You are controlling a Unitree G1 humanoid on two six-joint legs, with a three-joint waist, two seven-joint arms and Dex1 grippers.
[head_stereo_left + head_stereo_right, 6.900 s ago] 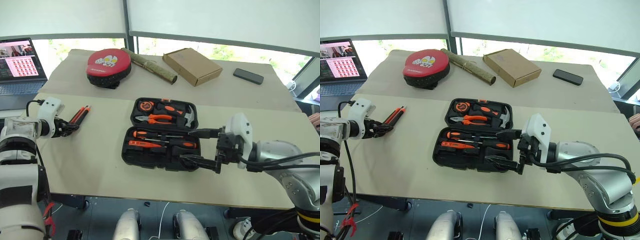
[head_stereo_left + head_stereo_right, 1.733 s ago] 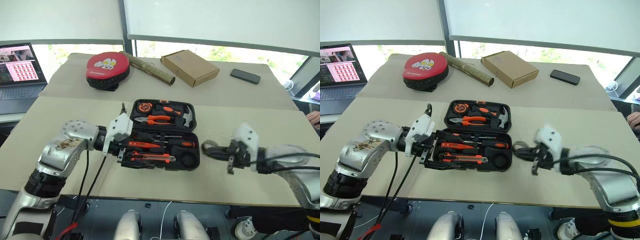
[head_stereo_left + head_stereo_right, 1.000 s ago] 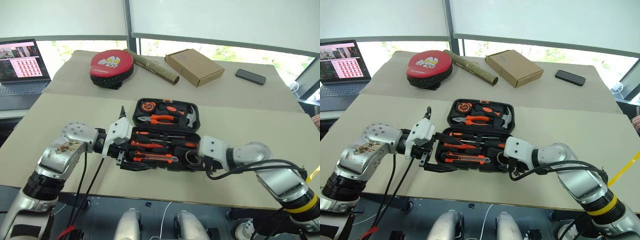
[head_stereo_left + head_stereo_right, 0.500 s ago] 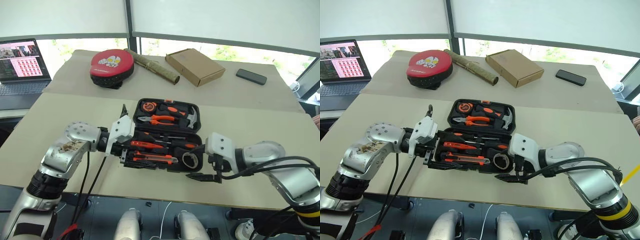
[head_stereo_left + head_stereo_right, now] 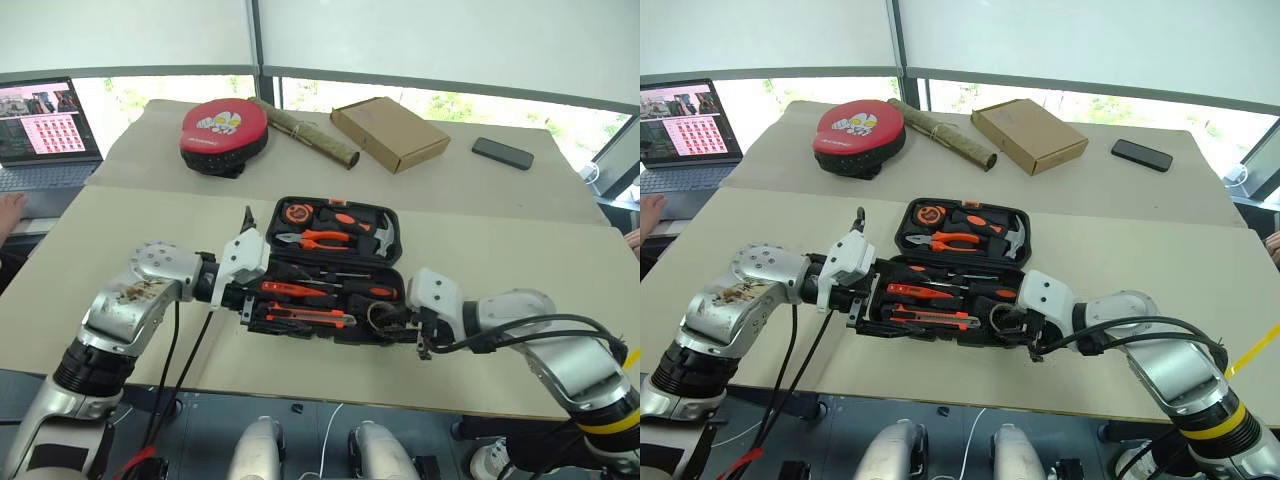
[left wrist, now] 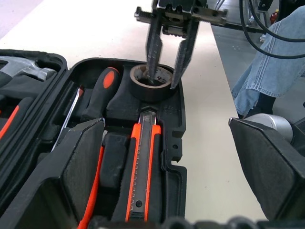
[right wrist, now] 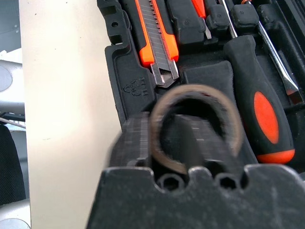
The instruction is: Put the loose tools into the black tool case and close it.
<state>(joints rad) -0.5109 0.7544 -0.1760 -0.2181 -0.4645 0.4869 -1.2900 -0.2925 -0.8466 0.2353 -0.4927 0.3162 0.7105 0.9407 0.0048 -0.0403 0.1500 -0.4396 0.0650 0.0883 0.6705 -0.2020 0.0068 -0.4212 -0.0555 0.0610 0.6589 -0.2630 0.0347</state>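
Left wrist view: my right gripper (image 6: 163, 78) pinches the dark tape roll's (image 6: 150, 83) wall inside the open black plastic tool case (image 5: 330, 275); my left gripper (image 5: 252, 305) gapes at the case's other end.

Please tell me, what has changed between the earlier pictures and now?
The right end effector, open beside the black tool case half a second ago, has closed on the wall of the black tape roll in the case's near right corner. The left end effector stays open at the case's left edge. The tools in the case, red-and-black round pad and cardboard box lie as before.
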